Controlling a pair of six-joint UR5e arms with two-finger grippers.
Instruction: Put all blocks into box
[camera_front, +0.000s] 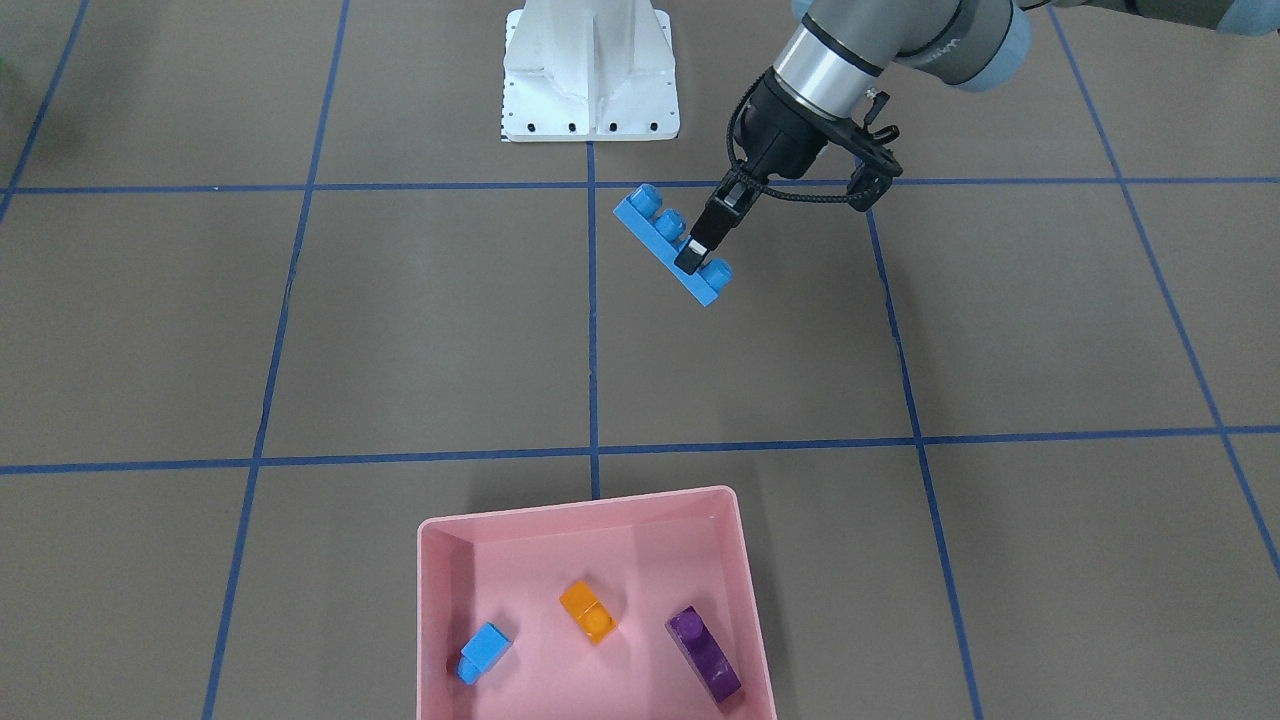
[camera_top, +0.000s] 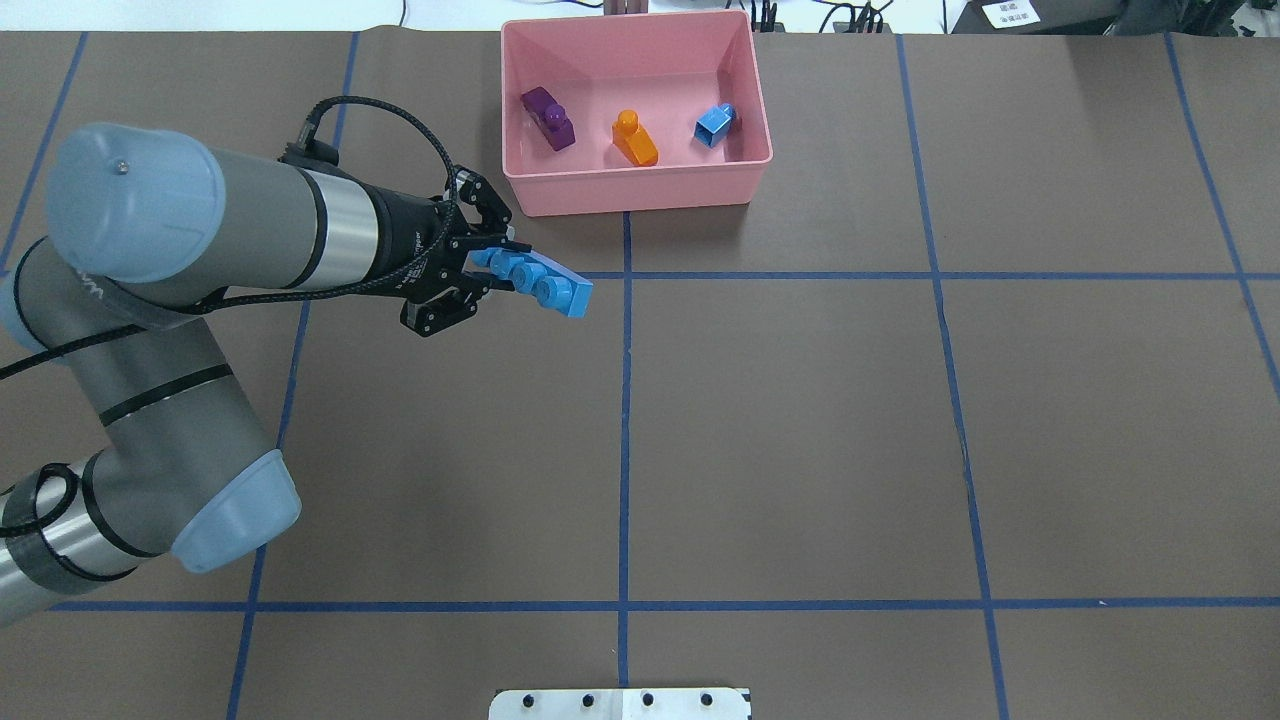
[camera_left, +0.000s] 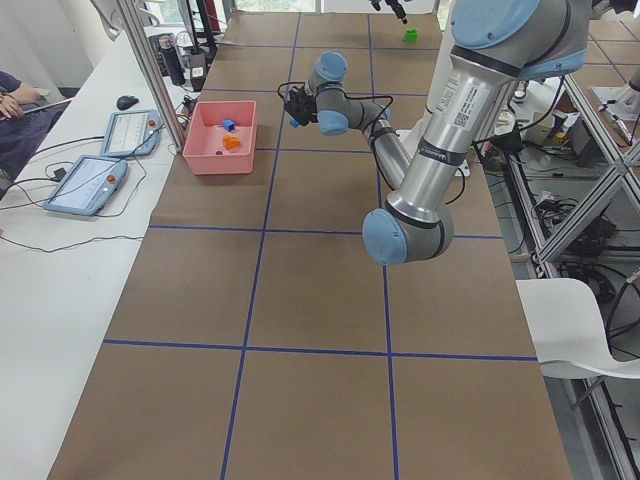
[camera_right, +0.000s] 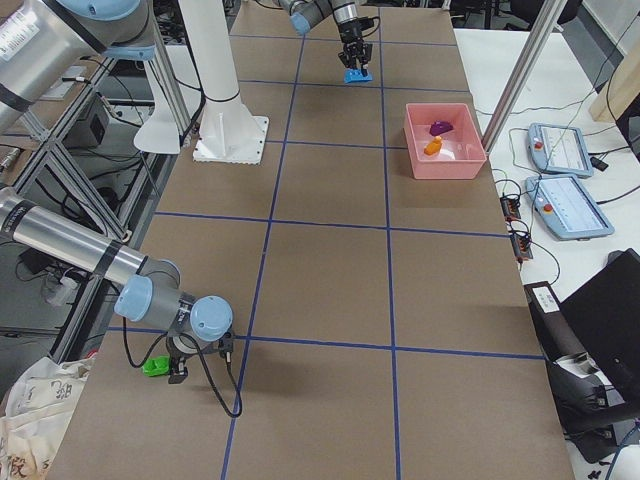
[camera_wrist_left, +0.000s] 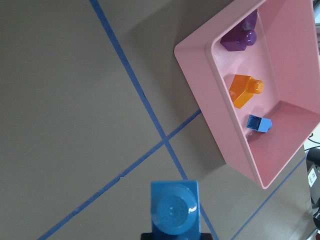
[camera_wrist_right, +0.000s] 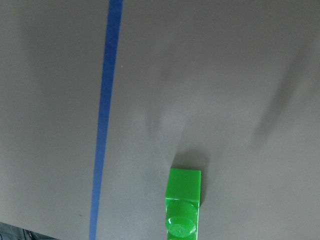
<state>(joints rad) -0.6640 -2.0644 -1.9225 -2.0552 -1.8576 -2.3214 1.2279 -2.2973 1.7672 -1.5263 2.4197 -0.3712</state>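
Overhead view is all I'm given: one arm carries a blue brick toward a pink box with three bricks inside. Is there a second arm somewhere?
Observer: Yes. The right gripper hangs low over the table, at the end on the robot's right, outside your frame.
Visitor: Is there anything there for it?
Observer: A green brick sits right beside it. It is not gripped.
Visitor: And what is beyond the box?
Observer: Two tablets lie on a white desk alongside the table.
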